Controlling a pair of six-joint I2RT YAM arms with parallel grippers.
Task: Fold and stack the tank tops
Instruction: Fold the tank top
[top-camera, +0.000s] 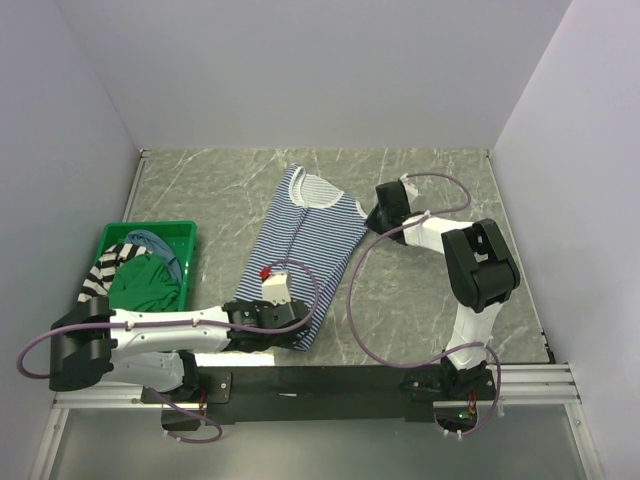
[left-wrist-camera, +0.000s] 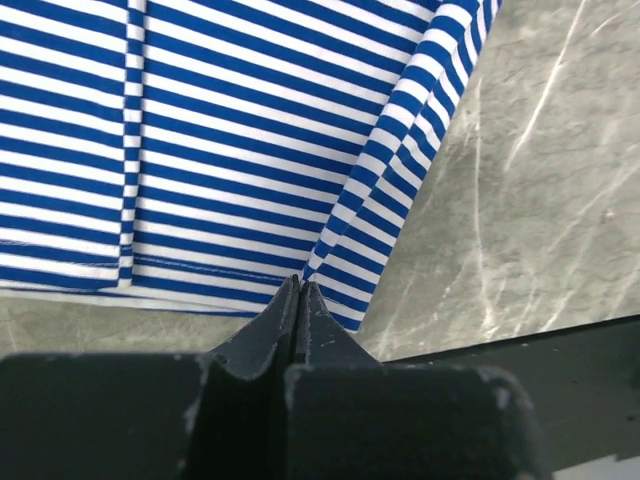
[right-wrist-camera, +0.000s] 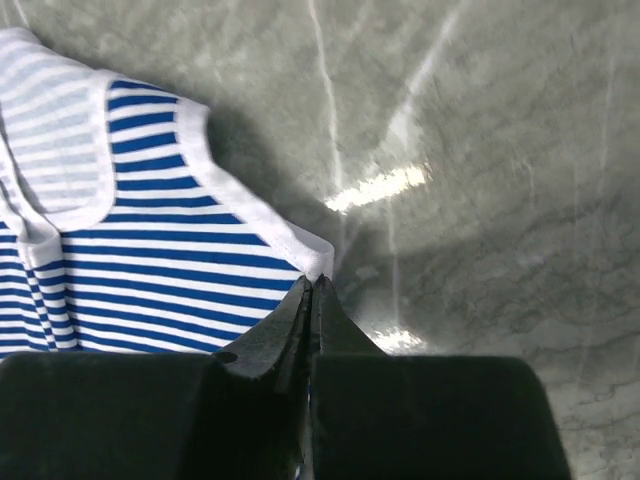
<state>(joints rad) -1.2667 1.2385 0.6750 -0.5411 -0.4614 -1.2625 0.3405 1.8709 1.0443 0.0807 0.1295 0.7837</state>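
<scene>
Striped tank top (top-camera: 300, 250): flat on table (top-camera: 420, 290), long axis near-left to far-right; left pincer (left-wrist-camera: 300, 288) clamped on near hem, right pincer (right-wrist-camera: 313, 283) clamped on far armhole corner.

no readable text, labels, numbers anywhere

The navy-white striped top (top-camera: 305, 245) has its near hem hidden under the left arm (top-camera: 165, 325), while the other tank tops (top-camera: 145, 282) heaped in the bin (top-camera: 170, 227) mostly bury one another
</scene>
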